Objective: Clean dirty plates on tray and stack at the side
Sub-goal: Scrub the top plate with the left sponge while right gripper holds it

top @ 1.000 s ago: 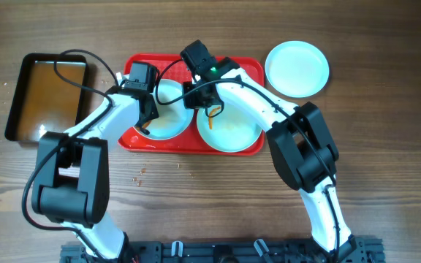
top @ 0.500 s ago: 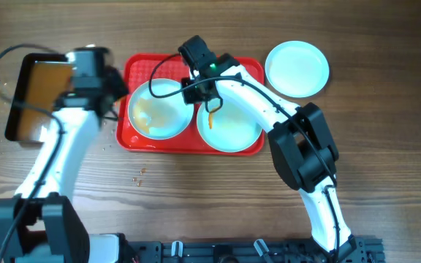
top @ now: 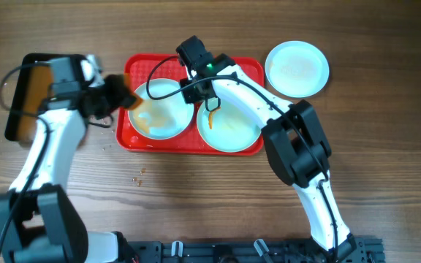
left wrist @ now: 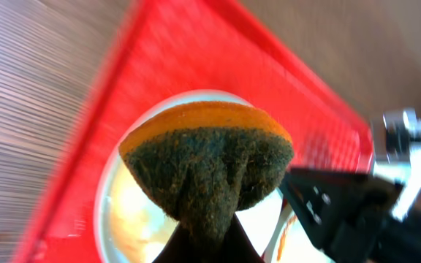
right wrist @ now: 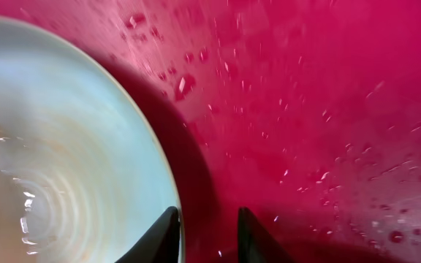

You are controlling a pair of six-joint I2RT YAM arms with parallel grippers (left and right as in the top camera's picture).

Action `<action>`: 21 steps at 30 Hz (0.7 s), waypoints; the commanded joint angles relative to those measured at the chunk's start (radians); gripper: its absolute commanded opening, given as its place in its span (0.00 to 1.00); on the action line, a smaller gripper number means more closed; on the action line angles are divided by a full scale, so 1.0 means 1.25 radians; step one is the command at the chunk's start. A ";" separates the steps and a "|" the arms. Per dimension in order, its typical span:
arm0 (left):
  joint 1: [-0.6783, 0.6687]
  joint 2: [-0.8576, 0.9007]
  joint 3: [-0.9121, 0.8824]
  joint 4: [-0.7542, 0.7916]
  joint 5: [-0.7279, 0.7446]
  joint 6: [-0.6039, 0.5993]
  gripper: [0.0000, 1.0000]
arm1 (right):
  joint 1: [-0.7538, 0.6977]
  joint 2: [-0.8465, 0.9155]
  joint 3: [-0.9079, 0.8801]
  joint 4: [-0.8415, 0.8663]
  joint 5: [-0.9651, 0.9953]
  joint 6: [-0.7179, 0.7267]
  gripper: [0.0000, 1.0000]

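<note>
1. Tray [top: 248, 66] on the table [top: 210, 197] carries the left plate [top: 159, 117] and right plate [top: 232, 131] side by side. The third plate [top: 297, 68] sits off the tray's corner.
2. Overhead only: black tray [top: 13, 102] at the left.
3. Left wrist only: left hand [top: 114, 98] clenched on a sponge [left wrist: 207, 157] above the left plate.
4. Right wrist only: right hand [right wrist: 209, 234] released, fingers slightly apart over wet tray, just beside a plate rim.

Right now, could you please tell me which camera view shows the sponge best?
The left wrist view: the sponge fills the centre, orange back and dark green scouring face sharp. Overhead, it is only a dark blur at the edge of the tray. The right wrist view does not show it.
</note>
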 commanded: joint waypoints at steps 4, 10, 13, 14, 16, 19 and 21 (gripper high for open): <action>-0.088 0.078 -0.010 0.006 -0.009 -0.004 0.04 | 0.003 0.023 0.015 -0.035 -0.014 0.059 0.13; -0.139 0.153 -0.010 0.016 -0.022 -0.004 0.04 | 0.003 0.023 0.016 -0.031 -0.018 0.075 0.05; -0.152 0.196 -0.010 0.045 -0.037 -0.004 0.04 | 0.005 0.023 0.016 -0.033 -0.023 0.074 0.05; -0.152 0.208 -0.010 0.058 -0.042 -0.004 0.04 | 0.007 0.023 0.016 -0.033 -0.023 0.074 0.04; -0.152 0.219 -0.010 0.063 -0.127 -0.003 0.04 | 0.009 0.023 0.016 -0.033 -0.023 0.073 0.05; -0.151 0.219 -0.010 0.046 -0.316 0.016 0.04 | 0.009 0.023 0.016 -0.035 -0.023 0.073 0.04; -0.151 0.219 -0.010 0.047 -0.388 0.084 0.04 | 0.009 0.023 0.016 -0.035 -0.023 0.074 0.04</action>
